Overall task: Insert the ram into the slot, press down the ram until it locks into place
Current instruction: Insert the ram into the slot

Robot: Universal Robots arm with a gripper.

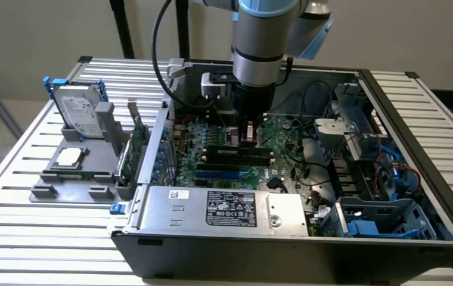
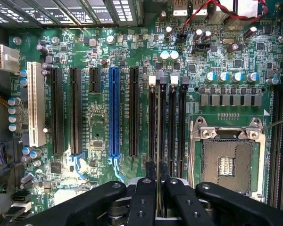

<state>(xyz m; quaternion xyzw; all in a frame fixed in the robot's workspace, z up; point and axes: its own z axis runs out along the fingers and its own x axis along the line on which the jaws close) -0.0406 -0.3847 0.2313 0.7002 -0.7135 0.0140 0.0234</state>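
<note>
Four long black plastic memory slots [image 2: 152,117] lie parallel on the green motherboard [image 2: 144,56] — one thin ram stick [image 2: 158,188], edge-on, runs along their length, clamped between black fingers [image 2: 142,202].

One motherboard [image 2: 104,141] carries four white-latched black memory slots [image 2: 172,117] side by side, three long black expansion sockets [image 2: 75,108], one blue socket [image 2: 114,113], one white socket [image 2: 36,103] and one processor socket [image 2: 226,162]. One ram stick [image 2: 158,193] (edge-on) sits in one gripper [image 2: 158,165].
</note>
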